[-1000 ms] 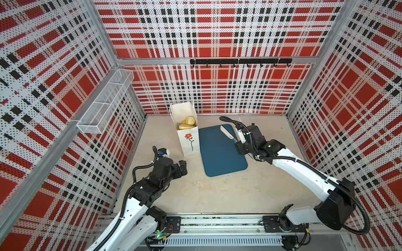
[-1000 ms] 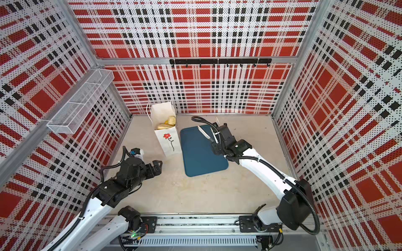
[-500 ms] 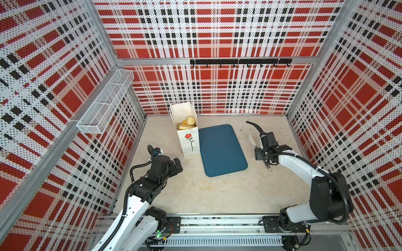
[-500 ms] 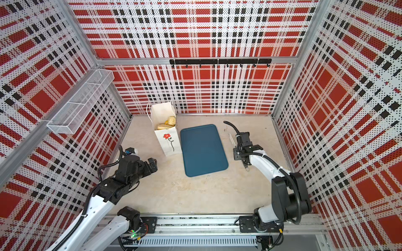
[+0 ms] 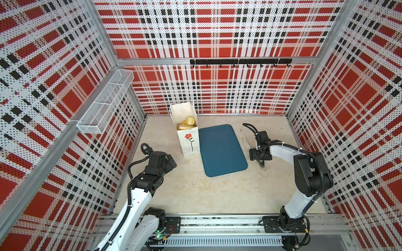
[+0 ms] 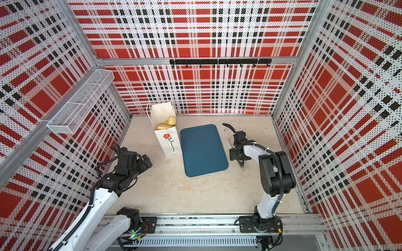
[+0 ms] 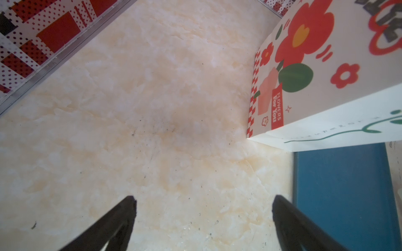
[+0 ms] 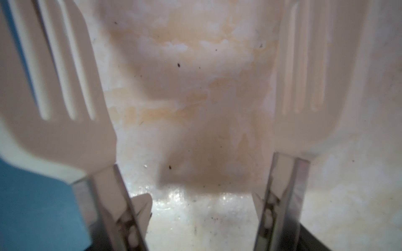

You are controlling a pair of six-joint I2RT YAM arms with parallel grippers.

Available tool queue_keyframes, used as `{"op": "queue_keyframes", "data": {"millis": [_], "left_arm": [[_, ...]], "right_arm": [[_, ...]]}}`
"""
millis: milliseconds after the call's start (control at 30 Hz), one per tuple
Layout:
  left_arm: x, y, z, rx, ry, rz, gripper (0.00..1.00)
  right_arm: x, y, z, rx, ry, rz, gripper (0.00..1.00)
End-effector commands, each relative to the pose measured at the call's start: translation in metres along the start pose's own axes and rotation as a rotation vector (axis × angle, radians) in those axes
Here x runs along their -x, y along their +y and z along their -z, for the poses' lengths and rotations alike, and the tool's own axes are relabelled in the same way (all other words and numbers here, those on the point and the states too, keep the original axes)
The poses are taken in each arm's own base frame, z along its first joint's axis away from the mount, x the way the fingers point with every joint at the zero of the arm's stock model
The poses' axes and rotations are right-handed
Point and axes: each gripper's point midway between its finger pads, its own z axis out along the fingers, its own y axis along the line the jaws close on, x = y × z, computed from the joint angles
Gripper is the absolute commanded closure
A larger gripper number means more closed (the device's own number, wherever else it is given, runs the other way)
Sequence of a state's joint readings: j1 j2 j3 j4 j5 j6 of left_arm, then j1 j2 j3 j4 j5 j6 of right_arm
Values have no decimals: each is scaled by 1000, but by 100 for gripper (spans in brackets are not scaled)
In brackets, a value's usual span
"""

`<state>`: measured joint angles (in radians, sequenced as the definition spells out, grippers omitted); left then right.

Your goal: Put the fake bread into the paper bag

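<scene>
The left gripper (image 7: 203,201) hangs over bare table (image 5: 195,191) with its jaws spread wide and nothing between them; the paper bag (image 5: 188,143) stands upright just beyond it and to its right; the fake bread (image 5: 189,120) lies inside the bag's open mouth, well apart from both grippers. Right of the bag, edge beside edge, lies a blue tray (image 5: 220,150) with nothing on it. Right of the tray the right gripper (image 5: 255,152) sits low over the table with a pair of tongs (image 8: 58,87) between its jaws, the tongs' arms sprung apart; whether it grips them or has let go, I cannot tell. Count: one bag; one tray; one pair of tongs; two or three yellow pieces showing in the bag, the rest hidden.
</scene>
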<state>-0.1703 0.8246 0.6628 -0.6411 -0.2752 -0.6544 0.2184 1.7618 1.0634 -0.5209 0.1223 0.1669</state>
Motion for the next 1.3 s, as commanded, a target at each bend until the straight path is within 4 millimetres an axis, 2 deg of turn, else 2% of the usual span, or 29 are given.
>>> {"op": "queue_keyframes", "data": {"millis": [0, 133, 233, 367, 500, 600, 667, 767, 833, 900, 967, 1033, 1100, 1200, 1267], "left_arm": [[6, 7, -9, 39, -22, 35, 1], [9, 13, -17, 77, -23, 45, 1], [17, 16, -20, 93, -48, 68, 1], [37, 28, -19, 169, -158, 75, 1], [56, 49, -21, 313, -273, 7, 1], [66, 50, -29, 362, -336, -96, 1], [69, 49, -35, 372, -376, -144, 1], [71, 40, -46, 336, -440, -180, 0], [71, 29, -53, 289, -488, -212, 1], [72, 16, -57, 239, -539, -242, 1], [71, -4, -62, 168, -577, -305, 1], [69, -21, -69, 126, -603, -382, 1], [68, -33, -77, 99, -631, -419, 1], [67, -45, -92, 63, -664, -467, 1], [65, -47, -102, 50, -648, -483, 1]], "right_arm": [[14, 4, -1, 31, -29, -7, 10], [14, 3, 0, 31, -46, -1, 1], [21, 3, 14, 44, -122, 19, 0], [37, -7, 51, 16, -324, 48, 0], [54, -26, 100, -68, -620, 80, 0], [54, -38, 119, -160, -846, 136, 0], [52, -48, 126, -218, -964, 129, 0], [49, -70, 120, -298, -1021, -13, 0], [49, -64, 104, -257, -996, 5, 0], [48, -55, 97, -217, -1041, 29, 0], [46, -59, 90, -235, -1073, 8, 0], [36, -64, 81, -169, -1049, -32, 0], [41, -67, 80, -147, -1088, -28, 0], [47, -70, 65, -144, -964, -41, 0], [53, -69, 62, -135, -963, -34, 0]]}}
